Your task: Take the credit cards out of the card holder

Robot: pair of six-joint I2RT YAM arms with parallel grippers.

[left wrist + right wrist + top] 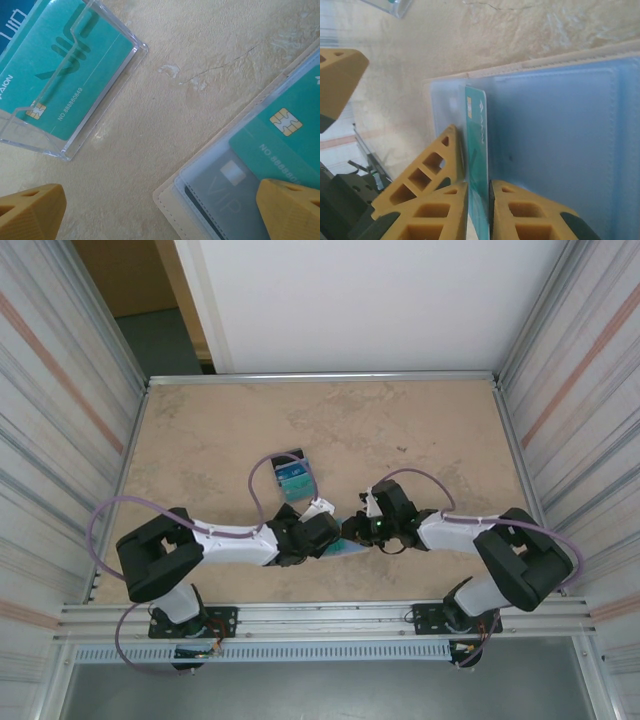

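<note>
Open card holder [555, 140] at frame right; teal card [476, 145] at its sleeve edge, between right gripper's fingers. Left gripper [160, 215] spread wide; clear tray [102, 100] with another card [65, 75] upper left, bare table [165, 130] between.

Right claw [479, 192] is mustard-yellow with triangle cutouts. Teal card [478, 145] between its fingers has a gold chip and white print. Card holder [555, 140] is light blue inside with a cream stitched rim. By the left claw [160, 212] is a grey VIP card [227, 192] under a clear sleeve. Surface [200, 70] is mottled beige.
</note>
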